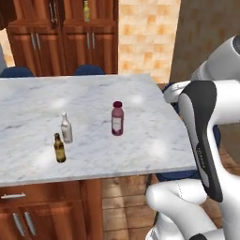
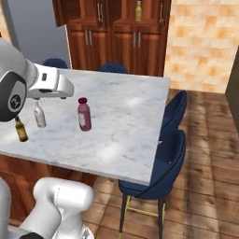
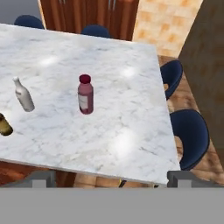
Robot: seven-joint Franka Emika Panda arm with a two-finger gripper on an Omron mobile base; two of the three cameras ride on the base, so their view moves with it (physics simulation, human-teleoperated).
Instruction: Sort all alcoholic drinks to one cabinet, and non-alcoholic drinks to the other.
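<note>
Nearest the robot, the dark amber bottle [image 1: 59,148] stands upright close to the front edge of the white marble counter [image 1: 140,140], toward that edge's left part; in the hand view it is cut by the left border [image 3: 4,124]. Just behind it, near but not touching, the pale whitish bottle [image 1: 66,127] stands upright as well [image 2: 39,115] [image 3: 23,95]. Farther toward the right edge, and apart from both small bottles, the maroon bottle [image 1: 117,118] with its dark red cap stands upright with a pale label on its side [image 2: 84,114] [image 3: 85,94], roughly midway between the counter's front and back edges. The gripper [image 3: 109,180] hangs above and in front of the counter's front edge, well clear of all three bottles; its two grey finger tips [image 3: 180,178] sit at opposite sides of the hand view, so the jaws are spread wide and carry nothing. Two blue chairs [image 2: 163,172] stand along the counter's right edge, and more blue chair backs [image 1: 89,70] show behind its far edge. Beyond them is the reddish-brown wooden cabinet [image 1: 61,42] with silver bar handles, and on a shelf in its upper part stands the mustard-yellow bottle [image 1: 86,11] [image 2: 138,11], upright; its cap and label are too small to make out.
</note>
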